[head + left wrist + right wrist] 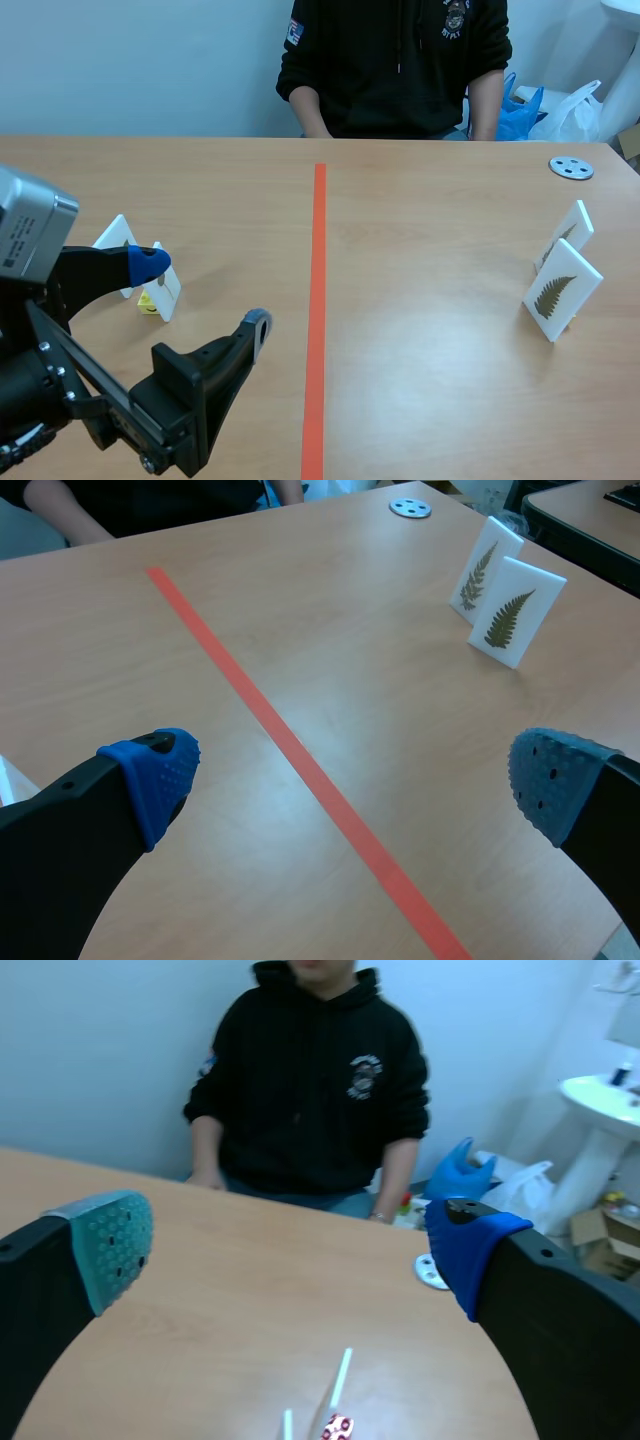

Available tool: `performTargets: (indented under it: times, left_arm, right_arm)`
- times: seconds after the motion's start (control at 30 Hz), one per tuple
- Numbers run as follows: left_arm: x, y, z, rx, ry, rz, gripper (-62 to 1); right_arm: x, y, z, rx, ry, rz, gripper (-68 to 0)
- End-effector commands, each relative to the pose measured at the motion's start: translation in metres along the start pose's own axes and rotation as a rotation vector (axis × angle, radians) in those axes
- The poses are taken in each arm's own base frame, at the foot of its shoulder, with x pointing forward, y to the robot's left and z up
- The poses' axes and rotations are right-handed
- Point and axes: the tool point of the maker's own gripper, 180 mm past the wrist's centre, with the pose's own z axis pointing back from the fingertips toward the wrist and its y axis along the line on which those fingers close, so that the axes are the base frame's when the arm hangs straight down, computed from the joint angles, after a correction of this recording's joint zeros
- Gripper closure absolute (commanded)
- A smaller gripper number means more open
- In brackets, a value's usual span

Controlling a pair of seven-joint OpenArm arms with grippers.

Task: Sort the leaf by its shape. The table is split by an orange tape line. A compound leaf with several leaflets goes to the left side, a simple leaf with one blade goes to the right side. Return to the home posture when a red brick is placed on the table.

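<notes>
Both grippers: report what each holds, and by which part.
Nothing is held. The left gripper is open above the light wooden table, with only the orange tape line showing between its fingers. The right gripper is open too, empty.

Pincer (350, 778) (spread wide) over tape (262, 717); fern cards (508, 618) ahead.

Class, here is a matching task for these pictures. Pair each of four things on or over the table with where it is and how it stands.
Things:
1. tape line
2. grey disc
3. nearer fern card
4. left hand

Places and states:
A. open, over the left side
B. standing upright on the right side
C. lying flat at the far right
D. running down the middle

Pairs: 1-D, 2-C, 3-B, 4-A
</notes>
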Motion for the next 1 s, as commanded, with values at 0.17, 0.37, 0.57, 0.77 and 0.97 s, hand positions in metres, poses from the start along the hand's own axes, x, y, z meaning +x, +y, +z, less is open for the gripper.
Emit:
performTargets:
  times: [0.17, 0.37, 0.57, 0.77, 0.97]
  left_arm:
    - [0.007, 0.0, 0.0, 0.0, -0.031, 0.002, -62.3]
    - [0.007, 0.0, 0.0, -0.001, -0.031, 0.002, -62.3]
    - [0.007, 0.0, 0.0, -0.001, -0.031, 0.002, -62.3]
    - [0.007, 0.0, 0.0, 0.0, -0.032, 0.007, -62.3]
    - [0.008, 0.001, 0.0, 0.003, -0.034, 0.01, -62.3]
  right_arm:
    - [-0.027, 0.036, 0.009, 0.138, 0.075, -0.075, -67.9]
    - [-0.056, 0.083, 0.021, 0.265, 0.171, -0.165, -67.9]
    - [-0.074, 0.122, 0.028, 0.362, 0.233, -0.198, -67.9]
    - [-0.087, 0.148, 0.034, 0.425, 0.271, -0.201, -67.9]
    - [-0.098, 0.156, 0.037, 0.44, 0.29, -0.224, -67.9]
